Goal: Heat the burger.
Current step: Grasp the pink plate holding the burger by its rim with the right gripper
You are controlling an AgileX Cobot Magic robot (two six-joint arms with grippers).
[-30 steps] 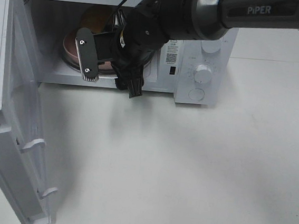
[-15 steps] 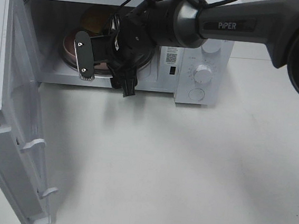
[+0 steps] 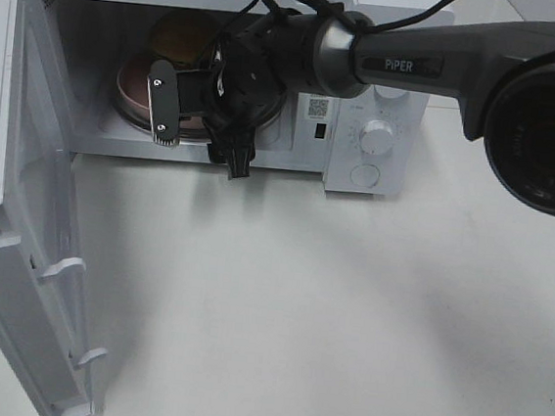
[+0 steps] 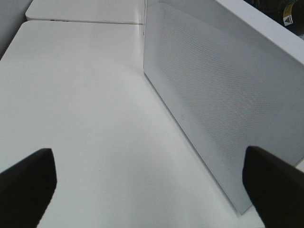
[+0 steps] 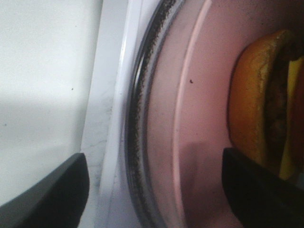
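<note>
Comparing this moment with a second ago, we see the right arm (image 3: 440, 56) has swung further over the scene, its big joint now filling the upper right corner of the high view, while its wrist has barely shifted at the mouth of the microwave (image 3: 366, 108). The right pincer (image 3: 202, 127) sits at the oven's opening with its fingers spread; one pale finger (image 3: 162, 108) shows in front of the pink plate (image 3: 131, 91), a little lower and further in than before. In the right wrist view both dark finger pads stand apart, with the plate's rim and the dark ring of the turntable (image 5: 140, 118) between them, and nothing pinched.

The burger (image 3: 181, 34) rests on the pink plate inside the cavity, toward the back, just as it did earlier; in the right wrist view its golden bun and dark and yellow layers lie beside one pad, and we cannot tell whether they touch.

The door (image 3: 28, 243) hangs wide open on the left, unchanged. The left pincer (image 4: 149, 183) hovers over the white table (image 3: 345, 323) beside the microwave's mesh-patterned open door, fingers fully spread and empty.
</note>
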